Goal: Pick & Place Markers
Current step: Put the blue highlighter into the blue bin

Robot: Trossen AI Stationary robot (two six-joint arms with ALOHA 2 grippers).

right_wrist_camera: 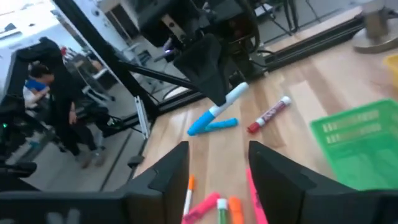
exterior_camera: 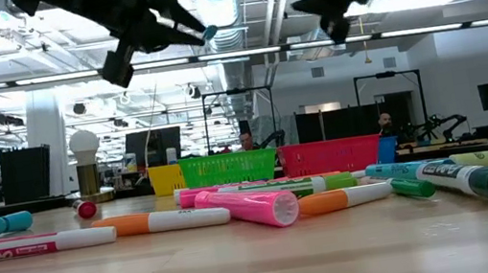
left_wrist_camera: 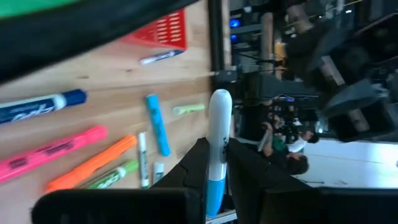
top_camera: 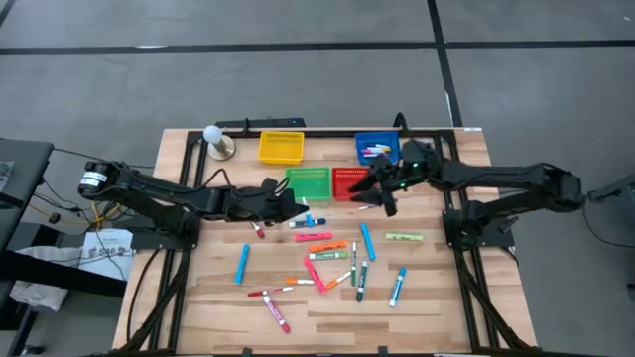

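White-blue marker (left_wrist_camera: 215,163) clamped in left gripper (left_wrist_camera: 214,163), lifted

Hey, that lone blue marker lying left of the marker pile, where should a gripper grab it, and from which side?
Grip the blue marker at mid-barrel, coming straight down, fingers closing across its thin width. It lies flat, with bare table along both long sides. The right gripper is open and looks free for this; the left gripper is shut on a white marker.
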